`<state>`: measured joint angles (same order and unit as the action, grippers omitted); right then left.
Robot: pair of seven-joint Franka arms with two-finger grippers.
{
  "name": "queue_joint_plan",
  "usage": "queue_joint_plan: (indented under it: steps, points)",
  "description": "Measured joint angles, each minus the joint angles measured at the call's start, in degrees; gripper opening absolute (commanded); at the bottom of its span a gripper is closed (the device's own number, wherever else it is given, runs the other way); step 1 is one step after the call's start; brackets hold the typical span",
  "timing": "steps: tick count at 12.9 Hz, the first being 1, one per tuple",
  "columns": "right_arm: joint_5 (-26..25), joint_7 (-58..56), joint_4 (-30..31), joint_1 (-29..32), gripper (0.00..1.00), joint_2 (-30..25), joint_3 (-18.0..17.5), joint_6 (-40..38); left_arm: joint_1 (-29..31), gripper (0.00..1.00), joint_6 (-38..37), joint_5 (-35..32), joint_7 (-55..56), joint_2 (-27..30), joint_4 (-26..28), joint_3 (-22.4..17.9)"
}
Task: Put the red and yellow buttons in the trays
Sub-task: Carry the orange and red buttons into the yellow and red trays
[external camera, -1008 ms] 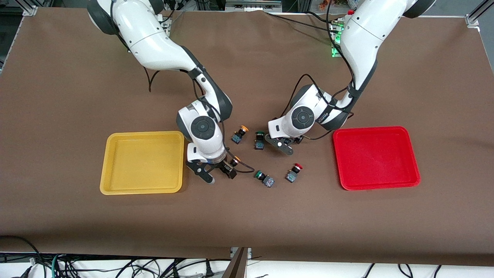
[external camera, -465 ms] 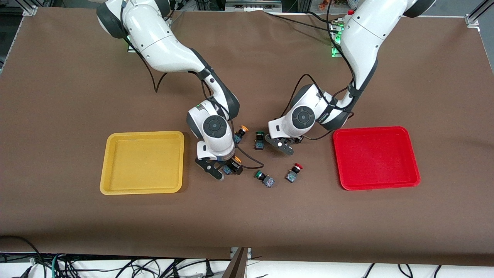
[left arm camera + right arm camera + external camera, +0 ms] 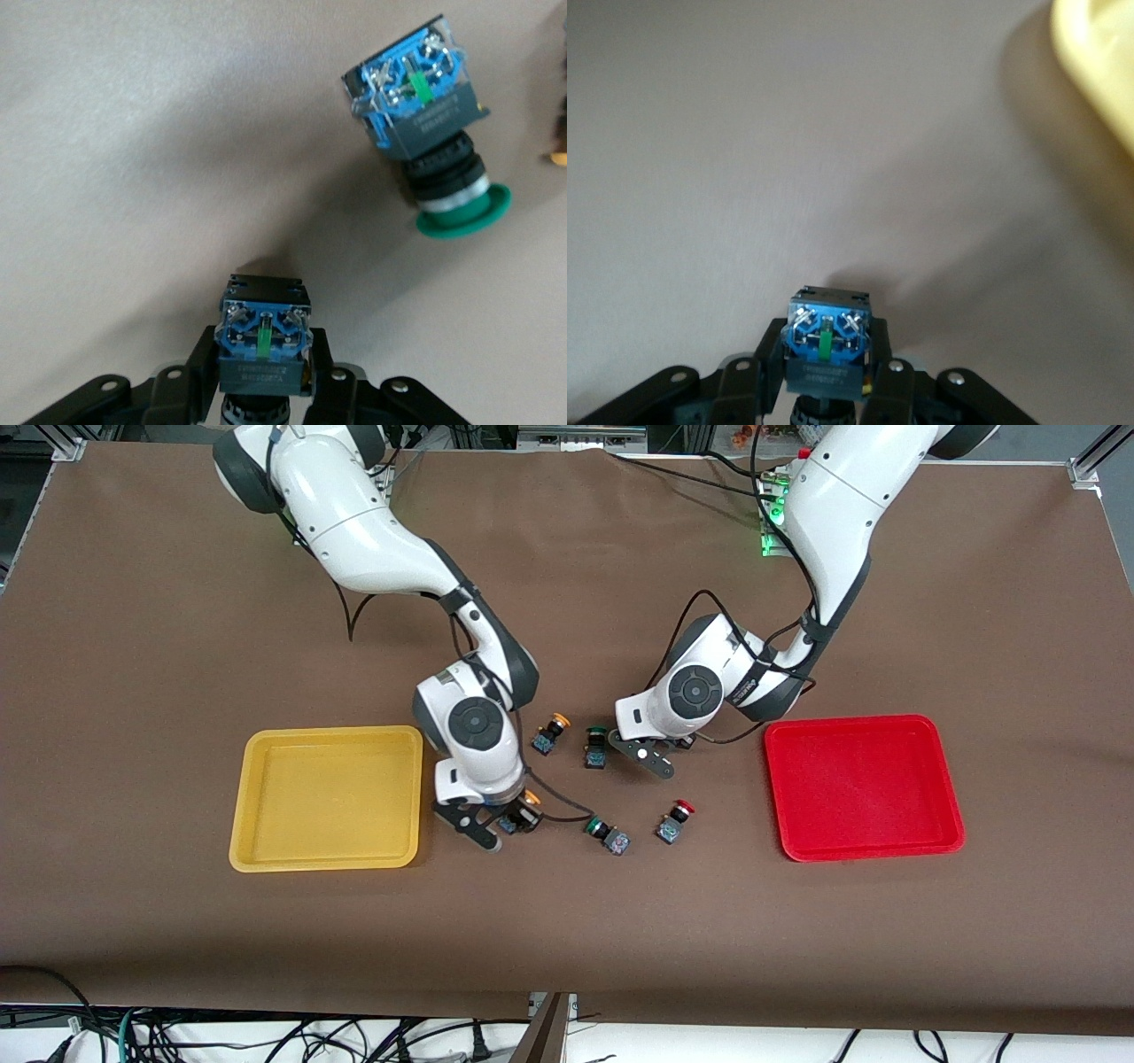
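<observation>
A matte brown cloth (image 3: 567,921) covers the table. On it lie two shallow glossy plastic trays with rounded corners and raised rims: the yellow tray (image 3: 257,850) toward the right arm's end and the red tray (image 3: 948,779) toward the left arm's end, both bare inside.

The right gripper (image 3: 498,822) sits low over the cloth just beside the yellow tray, its fingers clamped on a yellow-capped button (image 3: 827,350) whose boxy blue-grey base block with metal screw heads points away from the wrist. Compared with half a second ago this gripper has shifted toward the yellow tray. The left gripper (image 3: 263,398) is low between the red tray and a green-capped button (image 3: 595,746), fingers pinching a similar blue-based button (image 3: 263,341); its cap colour cannot be told. It has barely moved.

Loose on the cloth are a second yellow-capped button (image 3: 550,734), a second green-capped button (image 3: 607,833) and a red-capped button (image 3: 675,821), all unmoved since the earlier frame
</observation>
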<state>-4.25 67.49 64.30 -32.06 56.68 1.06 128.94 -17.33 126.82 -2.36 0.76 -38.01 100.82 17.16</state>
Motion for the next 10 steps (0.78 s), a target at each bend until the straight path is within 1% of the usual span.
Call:
queue_joint_plan:
  steps: [3,5,8,10]
  points:
    - [4.5,-14.9,-0.7,5.4,0.00,-4.5,0.1,-9.0,0.7,0.43,-7.2,0.0,-0.9,3.9,-1.5,-0.3]
    - [5.5,-26.5,-0.7,10.0,0.00,-7.2,0.1,-14.9,2.7,0.43,-13.3,0.0,-5.1,6.2,-3.2,-0.7]
    - [5.6,-40.9,0.1,15.0,0.00,-8.1,0.6,-21.2,8.5,0.43,-19.8,0.0,-17.3,7.0,-5.8,-0.8]
    - [5.6,-49.7,3.4,16.0,0.00,-8.0,4.0,-21.7,12.9,0.43,-20.7,0.0,-27.7,7.0,-6.0,-1.1]
